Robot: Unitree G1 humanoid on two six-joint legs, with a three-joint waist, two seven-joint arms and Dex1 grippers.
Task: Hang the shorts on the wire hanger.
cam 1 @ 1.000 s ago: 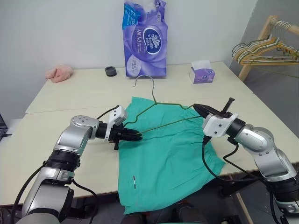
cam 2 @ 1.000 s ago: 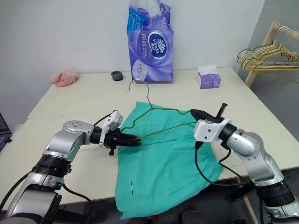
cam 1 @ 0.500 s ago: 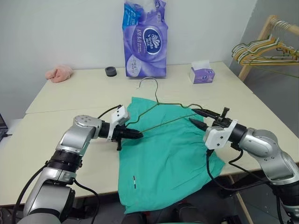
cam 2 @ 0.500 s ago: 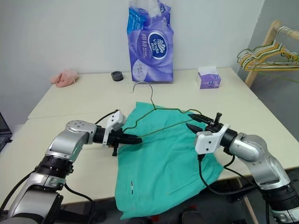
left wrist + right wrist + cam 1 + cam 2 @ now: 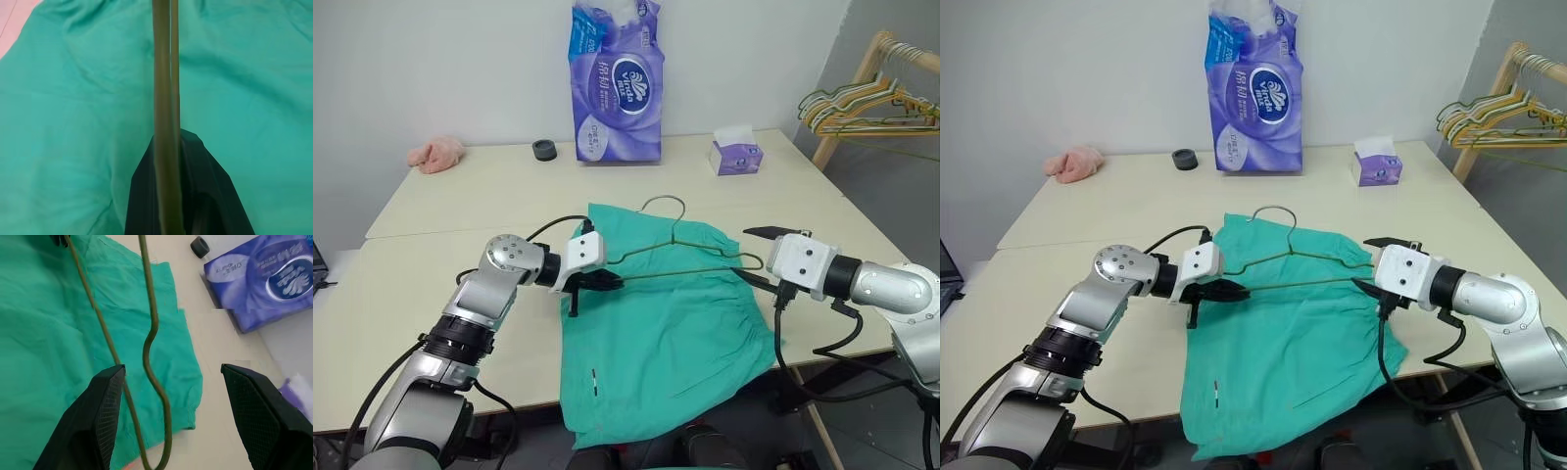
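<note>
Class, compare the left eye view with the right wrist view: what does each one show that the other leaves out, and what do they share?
Left eye view alone: the pink fluffy cloth, the small tissue box, the rack of hangers, and the left gripper shut on the wire hanger.

Right wrist view alone: a close look between the open right gripper fingers, with the hanger's end bend between them, untouched.

Both: the shorts, the hanger, the purple tissue pack, the black ring and the table.
</note>
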